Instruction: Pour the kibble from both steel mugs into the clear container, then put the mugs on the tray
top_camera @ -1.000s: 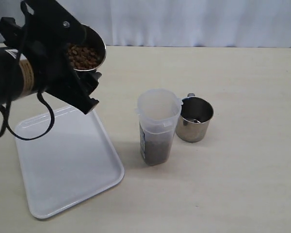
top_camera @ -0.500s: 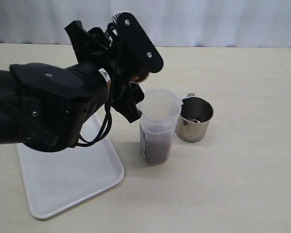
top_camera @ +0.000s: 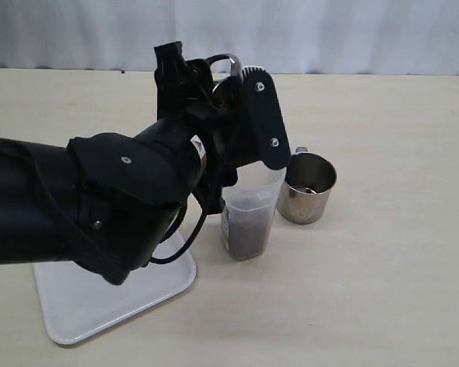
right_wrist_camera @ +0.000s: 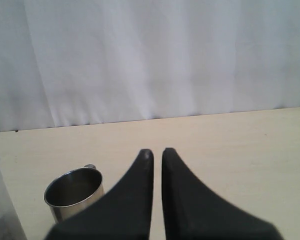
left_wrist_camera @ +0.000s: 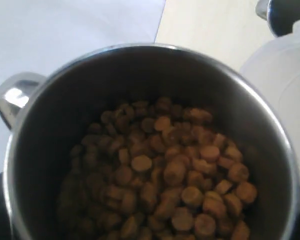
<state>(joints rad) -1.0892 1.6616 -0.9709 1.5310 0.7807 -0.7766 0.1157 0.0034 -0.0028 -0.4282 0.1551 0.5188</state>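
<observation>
The left gripper (top_camera: 233, 99) is clamped on a steel mug (left_wrist_camera: 115, 75), holding it up at the rim of the clear container (top_camera: 249, 222). Its arm hides most of that rim and part of the white tray (top_camera: 115, 306) beside it. The right gripper (right_wrist_camera: 154, 151) hangs apart, jaws nearly together on nothing. The held mug is heaped with kibble (left_wrist_camera: 165, 175), and the container holds a dark layer at its bottom. A second steel mug (top_camera: 306, 189) stands just right of the container, bare steel showing inside.

Left arm (top_camera: 122, 199) is raised, jaws clamped; right jaws nearly together.
</observation>
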